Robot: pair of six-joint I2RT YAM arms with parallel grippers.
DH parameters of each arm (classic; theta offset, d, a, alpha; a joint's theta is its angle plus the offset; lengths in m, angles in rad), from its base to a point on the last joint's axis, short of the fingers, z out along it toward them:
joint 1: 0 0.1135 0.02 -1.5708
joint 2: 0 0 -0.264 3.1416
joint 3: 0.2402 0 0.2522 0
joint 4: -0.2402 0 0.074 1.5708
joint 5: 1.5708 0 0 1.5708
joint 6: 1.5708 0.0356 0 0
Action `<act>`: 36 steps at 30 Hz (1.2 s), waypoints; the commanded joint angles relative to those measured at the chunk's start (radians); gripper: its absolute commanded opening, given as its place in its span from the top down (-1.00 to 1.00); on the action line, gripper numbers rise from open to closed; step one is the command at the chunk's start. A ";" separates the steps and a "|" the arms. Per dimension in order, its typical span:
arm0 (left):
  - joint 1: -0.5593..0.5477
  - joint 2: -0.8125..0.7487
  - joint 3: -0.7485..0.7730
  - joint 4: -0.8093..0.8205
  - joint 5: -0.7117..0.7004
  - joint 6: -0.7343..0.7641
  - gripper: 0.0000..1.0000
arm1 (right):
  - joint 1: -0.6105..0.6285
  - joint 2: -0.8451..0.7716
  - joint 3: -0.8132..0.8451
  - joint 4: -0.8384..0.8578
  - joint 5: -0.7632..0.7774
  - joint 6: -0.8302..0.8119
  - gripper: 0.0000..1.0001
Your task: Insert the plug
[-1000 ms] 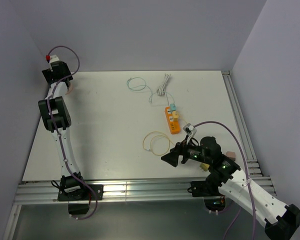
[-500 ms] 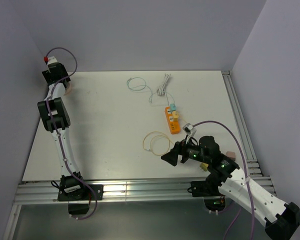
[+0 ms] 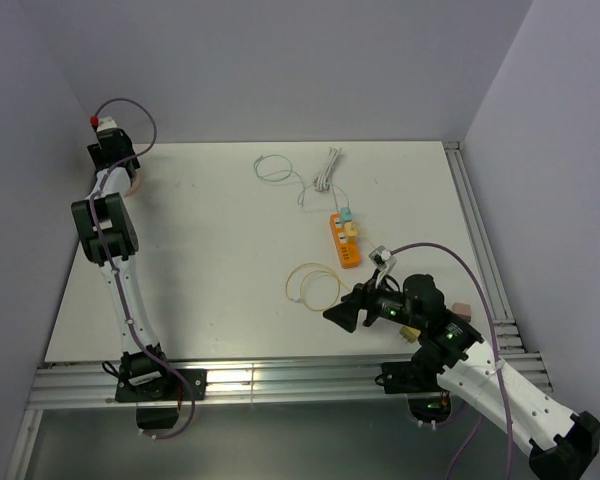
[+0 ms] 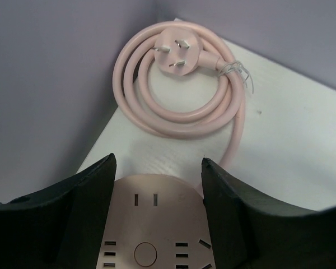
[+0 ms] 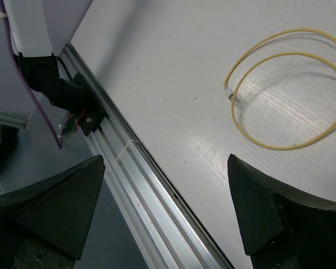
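Currently pink plug point(image 4: 176, 51) lies prongs-up on its coiled cord point(image 4: 157, 115), far-left table point(image 4: 280, 140) corner. Left gripper point(image 4: 157, 163) straddles pink socket strip point(image 4: 154, 224); we cannot tell if it clamps. Right gripper point(image 5: 165, 162) gapes empty near yellow cable point(image 5: 291, 147).

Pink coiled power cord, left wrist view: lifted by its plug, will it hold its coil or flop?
Probably holds: a thin wire tie binds the loops beside the pink three-pin plug. The pink coiled power cord looks thick, so likely springy, not limp. Its tail runs toward the pink power strip, so it may tug that.
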 commanded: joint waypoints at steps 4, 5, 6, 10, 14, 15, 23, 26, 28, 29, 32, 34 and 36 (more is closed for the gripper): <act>0.001 -0.067 -0.092 -0.137 -0.004 -0.006 -0.29 | 0.005 -0.047 0.005 0.005 -0.017 0.006 -0.94; 0.001 -0.072 -0.093 -0.151 0.000 -0.017 -0.29 | 0.005 -0.052 0.004 0.005 -0.018 0.006 -0.94; 0.002 -0.074 -0.092 -0.169 0.008 -0.027 -0.26 | 0.007 -0.057 0.004 0.003 -0.020 0.006 -0.94; -0.015 -0.097 -0.086 -0.231 -0.024 -0.003 -0.23 | 0.005 -0.087 0.005 -0.009 -0.026 0.003 -0.94; -0.011 -0.094 -0.035 -0.330 0.004 -0.035 -0.24 | 0.005 -0.116 -0.004 -0.008 -0.029 0.009 -0.94; -0.011 -0.092 -0.009 -0.347 0.026 -0.041 -0.25 | 0.005 -0.121 -0.004 -0.011 -0.032 0.006 -0.94; -0.016 -0.110 -0.041 -0.462 0.121 -0.216 -0.20 | 0.005 -0.127 -0.007 -0.004 -0.047 0.004 -0.94; -0.018 -0.136 -0.079 -0.465 0.156 -0.274 -0.19 | 0.005 -0.138 -0.013 -0.003 -0.060 0.006 -0.94; -0.019 -0.141 -0.087 -0.481 0.204 -0.314 -0.17 | 0.005 -0.149 -0.016 -0.001 -0.063 0.007 -0.94; -0.024 -0.141 -0.087 -0.491 0.212 -0.328 -0.16 | 0.005 -0.150 -0.016 0.000 -0.064 0.007 -0.94; -0.036 -0.164 -0.122 -0.502 0.221 -0.345 -0.11 | 0.007 -0.147 -0.015 0.003 -0.064 0.004 -0.94; -0.048 -0.205 -0.200 -0.467 0.210 -0.346 -0.11 | 0.005 -0.141 -0.015 0.006 -0.063 0.004 -0.94; -0.056 -0.236 -0.280 -0.447 0.204 -0.356 -0.09 | 0.005 -0.140 -0.015 0.005 -0.067 0.004 -0.94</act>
